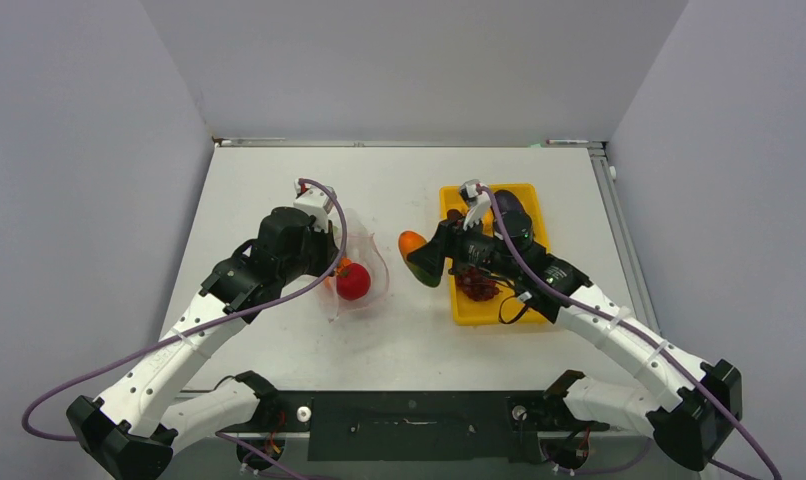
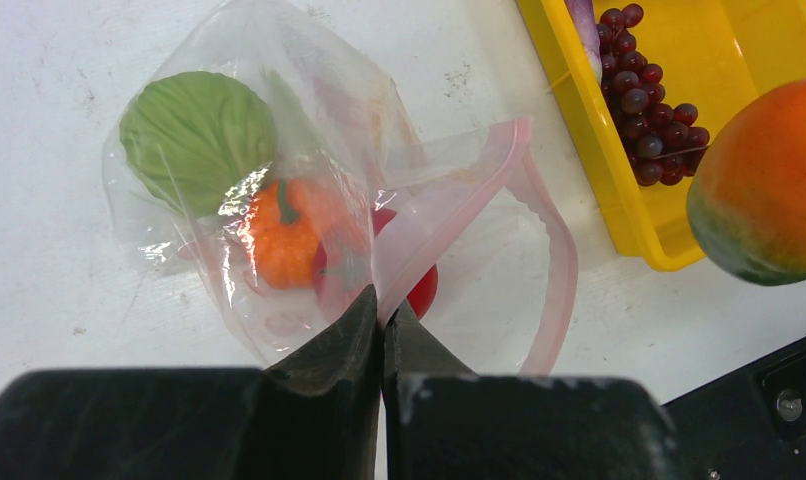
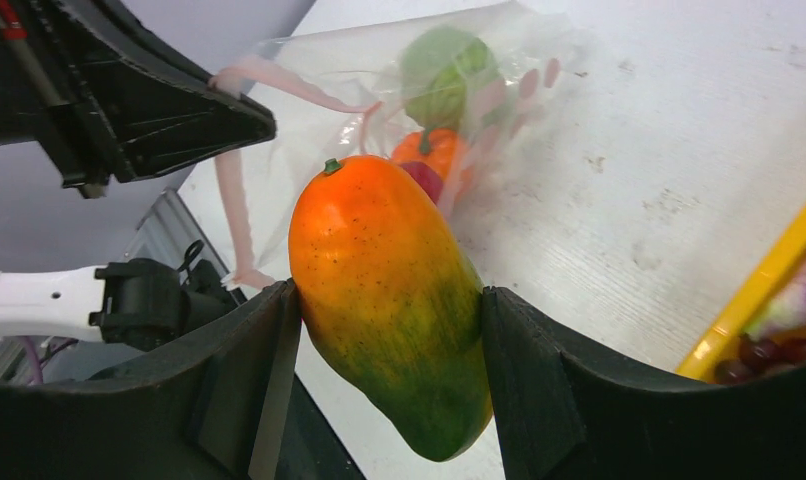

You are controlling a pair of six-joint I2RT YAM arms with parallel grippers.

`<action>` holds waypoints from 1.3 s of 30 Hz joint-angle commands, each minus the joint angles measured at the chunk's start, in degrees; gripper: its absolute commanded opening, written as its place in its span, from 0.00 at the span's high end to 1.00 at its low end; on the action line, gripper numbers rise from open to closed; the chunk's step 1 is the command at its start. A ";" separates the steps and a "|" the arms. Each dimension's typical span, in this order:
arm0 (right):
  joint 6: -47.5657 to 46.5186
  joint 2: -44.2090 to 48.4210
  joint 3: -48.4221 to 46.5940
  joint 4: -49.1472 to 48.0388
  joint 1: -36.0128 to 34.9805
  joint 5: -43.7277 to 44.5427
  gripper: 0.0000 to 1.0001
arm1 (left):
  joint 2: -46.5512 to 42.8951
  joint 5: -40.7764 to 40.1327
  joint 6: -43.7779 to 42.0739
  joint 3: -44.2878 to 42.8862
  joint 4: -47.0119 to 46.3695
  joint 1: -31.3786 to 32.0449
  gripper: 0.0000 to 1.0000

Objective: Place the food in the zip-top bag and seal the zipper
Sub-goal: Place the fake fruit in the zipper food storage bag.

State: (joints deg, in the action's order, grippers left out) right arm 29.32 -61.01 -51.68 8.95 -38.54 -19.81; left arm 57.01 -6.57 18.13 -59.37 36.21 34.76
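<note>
A white table (image 1: pixel 419 340) stands in a booth of plain grey walls (image 1: pixel 79 150), its surface faintly scuffed. The zip-top bag (image 2: pixel 279 120) lies on the table's left half. It is clear and crumpled, printed with pale pink dots. Its zipper (image 2: pixel 449 205) is a pink strip that curls in an open loop at the mouth. The left end effector (image 2: pixel 382 310) has its fingers pressed together on one lip of that strip. Inside the bag sit a green leafy piece (image 2: pixel 199 135), a small orange piece (image 2: pixel 284 235) and a red piece (image 1: pixel 353 281). The right end effector (image 3: pixel 389 300) is clamped on an orange-and-green piece (image 3: pixel 379 260) shaped like a mango, held in the air between the bag and the yellow tray (image 1: pixel 464 315). The tray, on the table's right half, holds a dark red grape bunch (image 2: pixel 644 110) and a purple eggplant (image 1: pixel 509 205).
</note>
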 commanded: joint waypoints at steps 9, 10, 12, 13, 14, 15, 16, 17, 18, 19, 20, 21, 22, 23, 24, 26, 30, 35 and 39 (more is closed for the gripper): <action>1.78 -6.30 -4.46 -12.47 -6.19 -8.31 0.85 | -0.50 0.63 -0.46 -0.58 -2.31 -0.33 1.00; 1.87 -7.01 -4.81 -12.94 -7.03 -8.31 0.84 | -0.50 0.65 -0.46 -0.62 -2.34 -0.31 1.00; 1.75 -8.32 -5.71 -13.49 -8.78 -7.96 0.84 | -0.50 0.68 -0.46 -0.64 -2.29 -0.31 1.00; 1.53 -8.99 -6.18 -13.63 -9.70 -7.65 0.84 | -0.52 0.66 -0.50 -0.58 -2.33 -0.31 1.00; 1.36 -9.71 -6.62 -13.73 -10.76 -7.25 0.83 | -0.50 0.68 -0.50 -0.61 -2.35 -0.31 1.00; 1.31 -10.37 -7.08 -13.84 -11.51 -6.72 0.83 | -0.52 0.64 -0.55 -0.63 -2.29 -0.31 1.00; 1.20 -11.02 -7.50 -13.95 -12.20 -6.27 0.82 | -0.55 0.68 -0.55 -0.57 -2.35 -0.31 1.00; 1.18 -11.59 -7.85 -14.06 -12.70 -5.80 0.82 | -0.56 0.68 -0.55 -0.61 -2.24 -0.31 1.00; 1.18 -12.16 -8.10 -14.14 -13.14 -5.15 0.82 | -0.58 0.72 -0.55 -0.59 -2.29 -0.31 1.00; 1.10 -12.69 -8.31 -14.15 -13.50 -4.62 0.81 | -0.59 0.76 -0.55 -0.61 -2.27 -0.31 1.00; 1.02 -13.23 -8.50 -14.20 -13.81 -4.06 0.81 | -0.59 0.71 -0.55 -0.61 -2.28 -0.31 1.00; 1.16 -13.66 -8.71 -14.18 -14.00 -3.54 0.80 | -0.63 0.71 -0.55 -0.58 -2.25 -0.31 1.00; 1.15 -14.33 -8.92 -14.14 -14.07 -3.05 0.79 | -0.67 0.83 -0.55 -0.64 -2.28 -0.31 1.00; 1.29 -14.80 -9.04 -14.20 -14.11 -2.61 0.78 | -0.68 0.80 -0.55 -0.59 -2.32 -0.31 1.00; 1.48 -15.34 -9.19 -14.43 -14.14 -2.46 0.78 | -0.68 0.85 -0.55 -0.67 -2.30 -0.31 1.00; 1.76 -16.35 -9.34 -14.57 -14.19 -1.79 0.77 | -0.68 0.80 -0.55 -0.64 -2.26 -0.31 1.00; 2.30 -18.33 -9.50 -14.33 -14.40 0.21 0.72 | -0.76 0.84 -0.55 -0.65 -2.28 -0.31 1.00; 3.52 -20.34 -10.08 -13.98 -14.65 2.52 0.62 | -0.79 0.88 -0.55 -0.58 -2.33 -0.31 1.00; 3.90 -22.08 -11.73 -11.79 -15.05 5.74 0.51 | -0.97 2.20 -0.86 -0.50 -2.75 -0.31 1.00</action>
State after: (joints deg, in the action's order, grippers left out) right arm 32.32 -81.91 -59.22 -1.58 -52.88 -18.20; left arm 57.01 -5.91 17.76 -59.37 36.21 34.76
